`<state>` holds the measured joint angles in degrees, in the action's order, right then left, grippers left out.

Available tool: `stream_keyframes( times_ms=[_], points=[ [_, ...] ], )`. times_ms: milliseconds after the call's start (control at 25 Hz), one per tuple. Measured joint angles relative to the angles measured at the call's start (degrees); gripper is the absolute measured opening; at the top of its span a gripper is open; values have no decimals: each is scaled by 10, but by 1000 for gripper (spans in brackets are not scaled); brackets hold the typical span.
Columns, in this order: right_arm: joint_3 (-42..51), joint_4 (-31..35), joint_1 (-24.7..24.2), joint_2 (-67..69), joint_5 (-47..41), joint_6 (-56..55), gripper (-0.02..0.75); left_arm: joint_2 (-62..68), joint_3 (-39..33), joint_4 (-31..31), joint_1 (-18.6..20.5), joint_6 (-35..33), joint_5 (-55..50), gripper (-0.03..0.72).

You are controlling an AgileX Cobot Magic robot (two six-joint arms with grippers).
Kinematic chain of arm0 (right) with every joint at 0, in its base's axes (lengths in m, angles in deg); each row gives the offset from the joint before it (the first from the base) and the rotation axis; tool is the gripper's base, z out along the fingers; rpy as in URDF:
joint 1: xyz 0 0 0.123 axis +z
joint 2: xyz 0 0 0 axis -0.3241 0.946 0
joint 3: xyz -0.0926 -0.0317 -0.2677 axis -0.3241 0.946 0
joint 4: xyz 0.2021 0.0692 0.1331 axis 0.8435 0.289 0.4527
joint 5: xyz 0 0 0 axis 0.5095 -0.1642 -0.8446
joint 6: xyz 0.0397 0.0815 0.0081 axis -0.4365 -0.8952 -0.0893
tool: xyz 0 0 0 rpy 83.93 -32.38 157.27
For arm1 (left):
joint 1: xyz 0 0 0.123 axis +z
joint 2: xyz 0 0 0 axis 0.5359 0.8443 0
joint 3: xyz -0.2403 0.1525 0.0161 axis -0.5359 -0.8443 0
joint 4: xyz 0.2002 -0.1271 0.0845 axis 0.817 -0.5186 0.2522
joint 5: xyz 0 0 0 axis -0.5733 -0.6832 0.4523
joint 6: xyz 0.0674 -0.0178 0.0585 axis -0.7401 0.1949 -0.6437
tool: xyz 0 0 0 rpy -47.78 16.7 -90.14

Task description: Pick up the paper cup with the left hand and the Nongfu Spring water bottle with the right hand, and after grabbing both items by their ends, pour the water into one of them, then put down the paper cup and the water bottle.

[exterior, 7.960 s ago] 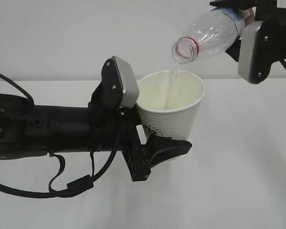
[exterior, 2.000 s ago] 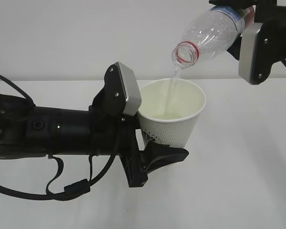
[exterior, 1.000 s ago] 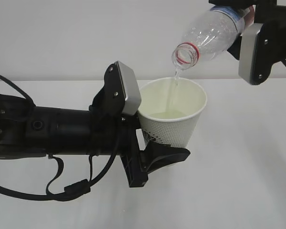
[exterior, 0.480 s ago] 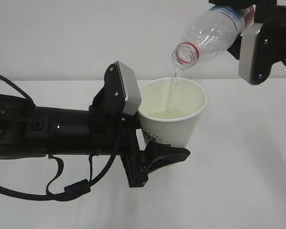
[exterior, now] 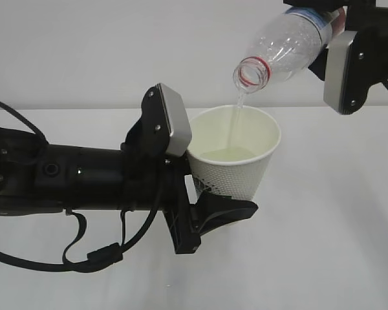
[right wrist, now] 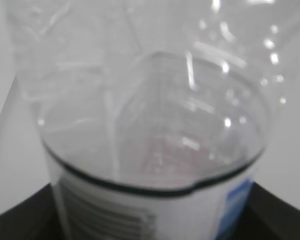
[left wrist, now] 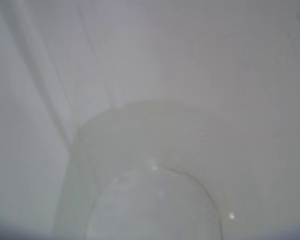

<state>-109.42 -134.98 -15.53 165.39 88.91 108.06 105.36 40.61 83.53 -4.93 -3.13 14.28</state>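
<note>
left claw (exterior: pixel 210 210) grips paper cup (exterior: pixel 236 165); right claw (exterior: pixel 349 39) holds tilted bottle (exterior: pixel 281 48) above rim.

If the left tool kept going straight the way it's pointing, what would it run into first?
Likely nothing: the left tool, gripping the paper cup, points rightward over bare table. The way looks free, though depth is unclear.

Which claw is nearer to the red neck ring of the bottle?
Right. The right claw holds the bottle by its base, up the body from the red neck ring; the left claw grips the cup below.
</note>
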Motion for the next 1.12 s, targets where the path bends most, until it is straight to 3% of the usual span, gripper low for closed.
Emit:
stream_keyframes(
  times_ms=[1120],
  points=[
    [0,1,0,-1,1,2,512,0,0,1,0,0,0,528]
  ],
)
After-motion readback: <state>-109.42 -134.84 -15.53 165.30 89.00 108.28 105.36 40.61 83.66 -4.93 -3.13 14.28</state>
